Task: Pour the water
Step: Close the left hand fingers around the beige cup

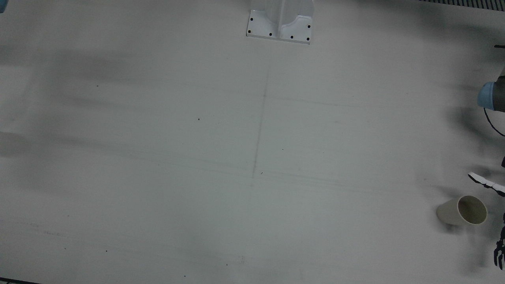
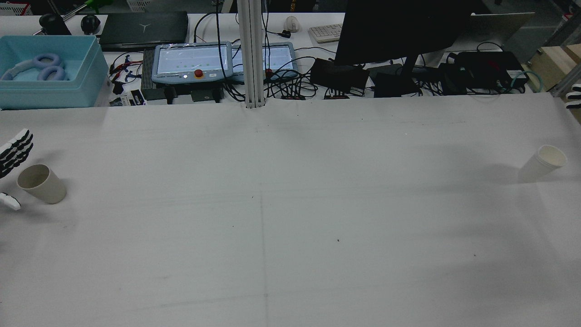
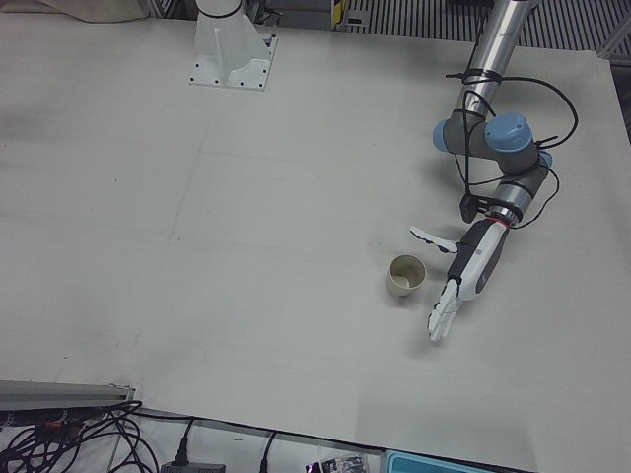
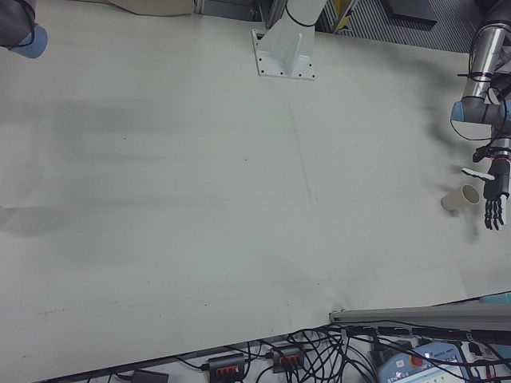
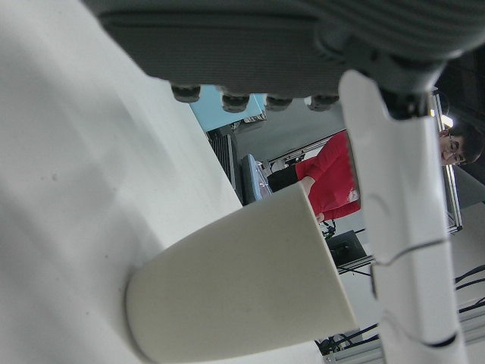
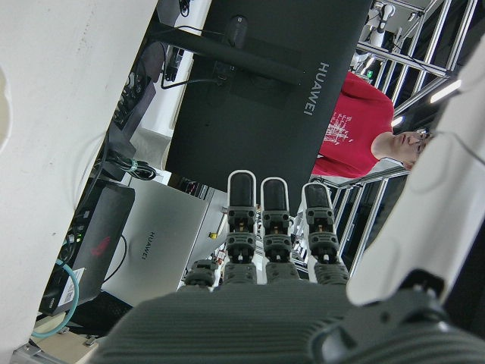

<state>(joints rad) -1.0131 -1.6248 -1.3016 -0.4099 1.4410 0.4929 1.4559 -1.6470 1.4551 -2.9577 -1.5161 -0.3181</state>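
The beige cup [image 2: 41,183] stands upright on the white counter [image 2: 290,218] at the far left of the rear view, and we take it as our landmark. Just to its left we see the left hand [image 2: 12,159], its fingers [image 2: 17,144] spread wide and holding nothing; the fingers reach past the far side of the cup while the thumb lies on the near side, so the cup sits between them. We cannot tell from any view whether a finger touches the cup wall. In the left-front view the same cup [image 3: 405,275] shows its empty inside, with the left hand [image 3: 471,264] just beside it and the arm's blue-capped joint [image 3: 498,138] behind. The left hand view shows the cup [image 5: 242,284] close up (it fills the lower half of the picture), with one white finger [image 5: 402,227] beside it.

Well away to the right of the beige cup, across the bare counter, a white cup [image 2: 543,163] stands near the right edge. Beyond it, at the very edge of the rear view, only the fingertips of the right hand [image 2: 574,96] show. The right hand view shows that hand [image 6: 273,250] with its fingers straight and apart, holding nothing, before a dark monitor [image 6: 273,98].
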